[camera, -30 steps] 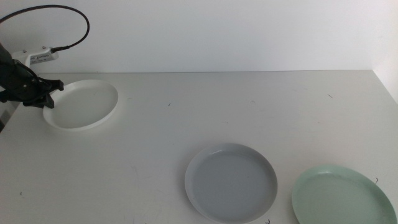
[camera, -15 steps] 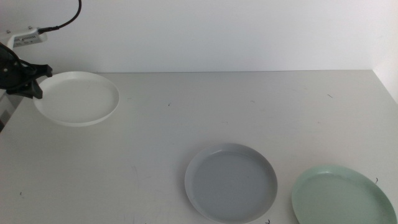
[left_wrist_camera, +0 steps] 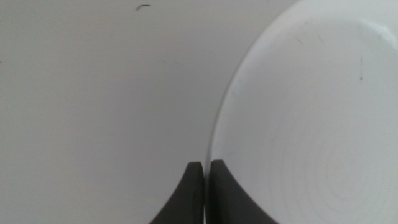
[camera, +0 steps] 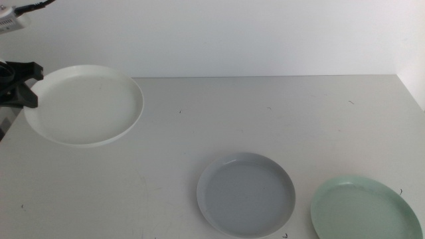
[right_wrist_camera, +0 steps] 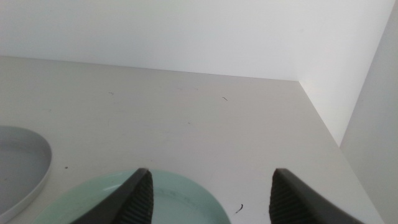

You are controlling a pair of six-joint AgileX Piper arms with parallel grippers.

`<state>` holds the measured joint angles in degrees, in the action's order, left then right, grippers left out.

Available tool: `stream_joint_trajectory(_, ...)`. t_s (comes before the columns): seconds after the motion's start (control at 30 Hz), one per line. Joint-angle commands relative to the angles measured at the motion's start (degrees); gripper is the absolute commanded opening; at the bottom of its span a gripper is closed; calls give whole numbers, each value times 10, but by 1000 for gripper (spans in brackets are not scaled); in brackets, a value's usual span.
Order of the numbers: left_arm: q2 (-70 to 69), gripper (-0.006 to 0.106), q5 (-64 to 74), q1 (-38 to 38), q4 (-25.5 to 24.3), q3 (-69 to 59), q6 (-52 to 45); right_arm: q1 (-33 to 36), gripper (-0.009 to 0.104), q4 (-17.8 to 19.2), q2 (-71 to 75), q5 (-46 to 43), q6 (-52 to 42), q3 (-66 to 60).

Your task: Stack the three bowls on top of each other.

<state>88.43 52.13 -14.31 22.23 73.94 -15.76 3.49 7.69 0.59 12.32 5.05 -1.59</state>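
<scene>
White wall behind, pale table below, scuffed with small dark marks. Left gripper at the far left edge, jaws pressed together on the rim of the white bowl, carried clear of the table and tilted a little toward the camera; same pinch seen close in the left wrist view, dark jaws meeting on the bowl's edge. Grey bowl flat on the table toward the near edge, about midway across. Green bowl just beside it at the near right corner, apart from it by a narrow gap. Right gripper out of the middle view, waiting over the green bowl's rim with jaws about half open, holding nothing.

Progress, as a judgement: nothing stacked yet. First bowl picked up only. Left to do: carry white across and set it into grey or green, then bring the third bowl onto that pair. Thin rim grip, so some risk of tipping on the way.
</scene>
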Motion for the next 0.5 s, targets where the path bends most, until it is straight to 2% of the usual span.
stream_joint_trajectory(0.0, -51, 0, 7, 20, 26, 2, 5, -4, 48, 10, 16, -44, -3, 3)
stream_joint_trajectory(0.23, -81, 0, 49, 96, 38, -2, 13, -4, 48, 10, 16, -44, -3, 3)
stream_joint_trajectory(0.47, -75, 0, 33, 191, 39, -2, 44, -4, 48, 10, 16, -44, -3, 3)
